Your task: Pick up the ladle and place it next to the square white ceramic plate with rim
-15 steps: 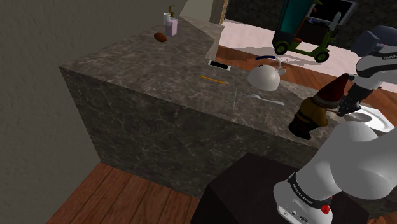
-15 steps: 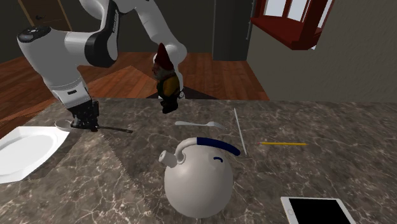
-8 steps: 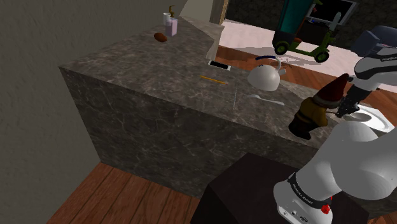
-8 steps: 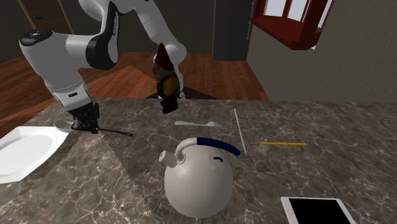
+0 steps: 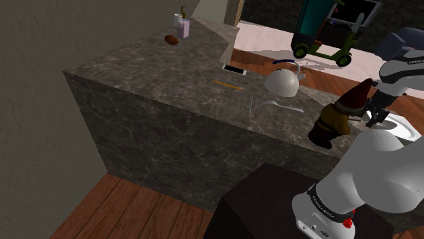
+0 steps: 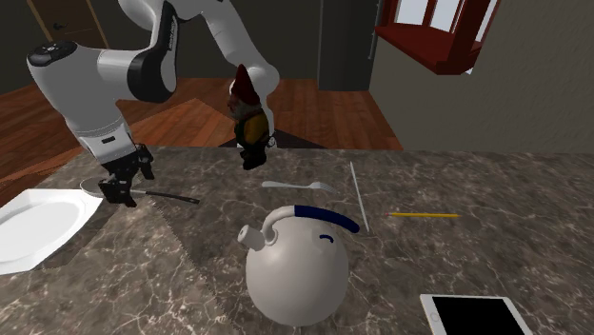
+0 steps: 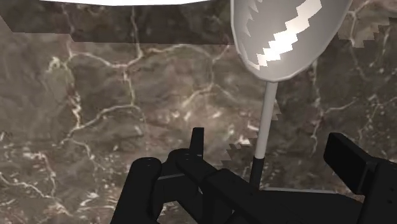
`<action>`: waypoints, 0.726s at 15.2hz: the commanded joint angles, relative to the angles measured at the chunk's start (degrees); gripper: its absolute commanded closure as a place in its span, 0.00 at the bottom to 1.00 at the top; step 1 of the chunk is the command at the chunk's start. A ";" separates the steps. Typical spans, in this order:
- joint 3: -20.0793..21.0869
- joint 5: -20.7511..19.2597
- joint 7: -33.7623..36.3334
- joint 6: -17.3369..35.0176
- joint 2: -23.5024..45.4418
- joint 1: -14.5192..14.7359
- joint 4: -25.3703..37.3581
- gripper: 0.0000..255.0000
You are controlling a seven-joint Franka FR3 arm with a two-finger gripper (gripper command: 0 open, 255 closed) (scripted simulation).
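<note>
Wrist view: the ladle [image 7: 283, 44] lies flat on the marbled surface [image 7: 108, 108], its glossy bowl pointing away from the pincer [image 7: 270, 143] and its thin handle running back between the two fingers. The fingers stand wide apart and I see neither of them touching the handle, so nothing is held. The white strip beyond the bowl I take for the plate [image 7: 146, 2].

In the second exterior view the ladle [image 6: 91, 187] sits at the left of the frame, bowl just beside the corner of the square white plate [image 6: 29, 233], with the dark handle stretching toward the frame's middle. The pincer [image 6: 122, 186] hangs right over the handle, close to the bowl. By that layout I judge the placing not yet done.

On handling, it looks stiff, hard and light, with most of its weight in the bowl. The handle is slim and smooth, so I expect it to twist or slide in a loose grip, and the bowl would swing down if I took it by the far end. If I must grip again, I would close across the handle close to the bowl, squarely, fingers low to the surface [image 6: 190, 276]. It should not break easily, though it could chip the plate.
</note>
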 commanded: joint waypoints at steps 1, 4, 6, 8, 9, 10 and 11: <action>2.71 1.28 -0.77 -2.48 0.39 -1.73 1.67 0.00; 5.71 2.56 -1.45 -5.51 0.68 -3.46 3.83 0.00; 5.71 2.57 -1.45 -5.51 0.68 -3.46 3.82 0.00; 5.71 2.57 -1.45 -5.51 0.68 -3.46 3.83 0.00; 5.71 2.57 -1.45 -5.51 0.68 -3.46 3.83 0.00; 5.71 2.57 -1.45 -5.51 0.68 -3.46 3.83 0.00; 5.71 2.57 -1.45 -5.51 0.68 -3.46 3.83 0.00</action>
